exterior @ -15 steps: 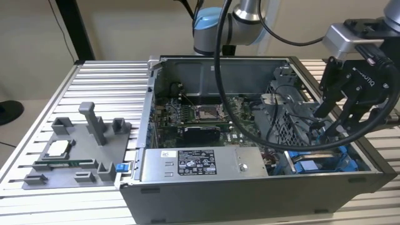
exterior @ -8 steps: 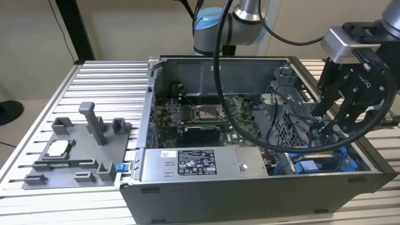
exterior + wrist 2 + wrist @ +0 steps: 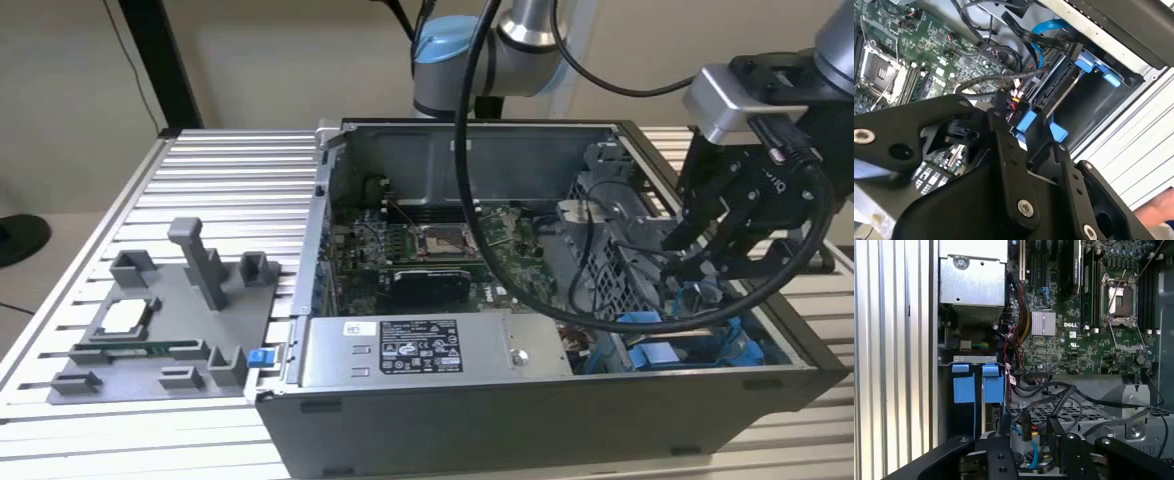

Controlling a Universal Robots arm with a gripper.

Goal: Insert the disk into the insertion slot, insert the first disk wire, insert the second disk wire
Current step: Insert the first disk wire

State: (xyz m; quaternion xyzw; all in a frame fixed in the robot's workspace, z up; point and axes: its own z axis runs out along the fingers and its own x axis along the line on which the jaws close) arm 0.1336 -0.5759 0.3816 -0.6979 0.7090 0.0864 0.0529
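The disk (image 3: 1055, 92) sits in its blue frame (image 3: 1030, 123) inside the insertion slot (image 3: 1096, 107), its connector edge facing the motherboard. The slot's blue tabs (image 3: 993, 385) show in the first wrist view, and in the exterior view the slot (image 3: 667, 348) lies at the case's front right corner. My gripper (image 3: 701, 272) hangs just above that corner. In both wrist views it (image 3: 1026, 125) (image 3: 1029, 425) stands open, with a black wire connector (image 3: 1016, 110) (image 3: 1026, 427) between the fingers, close to the disk's edge. Red and yellow leads run from the connector.
The grey power-supply box (image 3: 400, 350) lies along the case front. Next to the slot are the motherboard (image 3: 427, 250) and a perforated cage (image 3: 1079, 412) draped with black cables. A blue flat cable (image 3: 1046, 27) loops above the disk. A grey parts fixture (image 3: 160, 320) sits on the table. A hand (image 3: 1159, 210) is nearby.
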